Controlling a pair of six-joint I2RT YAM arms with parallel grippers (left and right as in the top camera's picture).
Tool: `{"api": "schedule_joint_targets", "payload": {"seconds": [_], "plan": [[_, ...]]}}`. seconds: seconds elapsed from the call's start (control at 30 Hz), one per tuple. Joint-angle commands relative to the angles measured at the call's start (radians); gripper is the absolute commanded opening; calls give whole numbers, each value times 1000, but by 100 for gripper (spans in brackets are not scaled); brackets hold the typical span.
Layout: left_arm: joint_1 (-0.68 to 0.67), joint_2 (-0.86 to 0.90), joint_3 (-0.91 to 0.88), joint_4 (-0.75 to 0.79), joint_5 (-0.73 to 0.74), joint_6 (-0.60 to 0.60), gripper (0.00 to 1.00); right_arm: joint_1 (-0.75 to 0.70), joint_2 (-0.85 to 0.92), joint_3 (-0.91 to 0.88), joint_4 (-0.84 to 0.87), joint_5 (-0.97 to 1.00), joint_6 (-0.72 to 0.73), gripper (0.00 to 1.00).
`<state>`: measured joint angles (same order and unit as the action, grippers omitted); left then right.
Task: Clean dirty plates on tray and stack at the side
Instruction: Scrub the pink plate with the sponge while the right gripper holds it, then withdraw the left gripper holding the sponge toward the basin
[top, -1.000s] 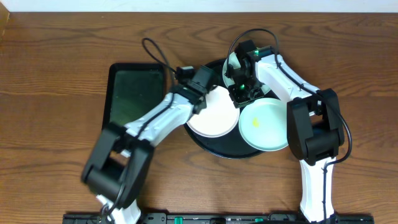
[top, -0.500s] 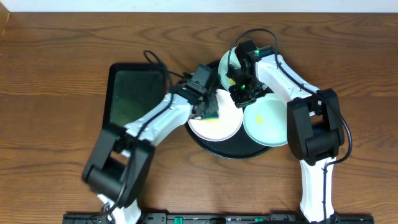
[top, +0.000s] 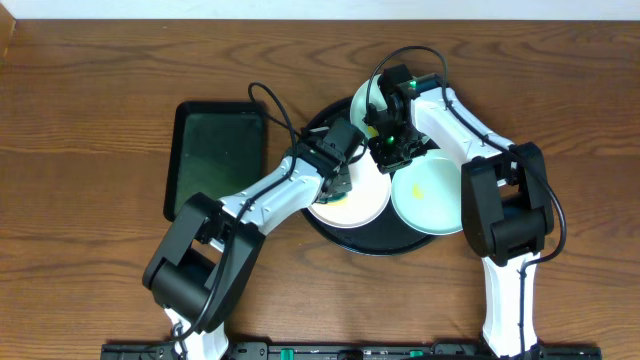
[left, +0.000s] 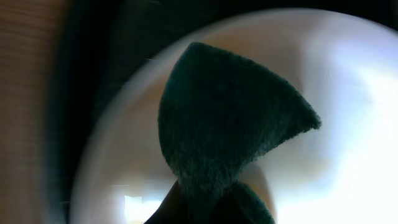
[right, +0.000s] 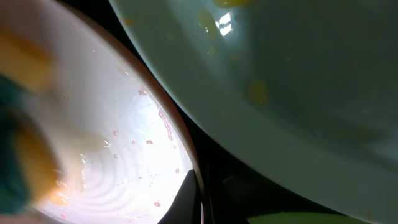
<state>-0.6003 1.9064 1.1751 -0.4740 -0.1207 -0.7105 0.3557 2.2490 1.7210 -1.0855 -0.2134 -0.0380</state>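
On the round black tray (top: 375, 243) lie three plates. The white plate (top: 362, 205) is in the middle, and a dark green and yellow sponge (top: 340, 187) rests on it, pinched in my left gripper (top: 342, 180). The left wrist view shows the sponge (left: 230, 124) spread over the white plate (left: 348, 93). My right gripper (top: 388, 152) is shut on the white plate's far rim (right: 186, 146). A mint plate (top: 435, 200) with a yellow smear lies to the right. Another mint plate (top: 362, 100) is partly hidden behind the right wrist.
A rectangular dark-green tray (top: 215, 155) lies on the wooden table left of the black tray. Both arms cross over the black tray's back half. Cables loop above each wrist.
My left gripper has swung right and down with the sponge, from the white plate's left edge onto its surface. The white plate has shifted slightly. The right gripper has stayed put.
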Motion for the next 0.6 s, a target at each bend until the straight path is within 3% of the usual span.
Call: {"api": "schedule_joint_targets", "payload": {"seconds": [0.0,0.27,0.57], "plan": [[32,48,-85,-81,-366,-18,7,-10,11,-15,1,60,-12,1],[32,-12,-85,-89,-465,-123,7,-10,9,-14,-3,51,-12,1],[47,-339,-85,-73,-458,-133,7,14,-60,-14,-3,51,-29,1]]}}
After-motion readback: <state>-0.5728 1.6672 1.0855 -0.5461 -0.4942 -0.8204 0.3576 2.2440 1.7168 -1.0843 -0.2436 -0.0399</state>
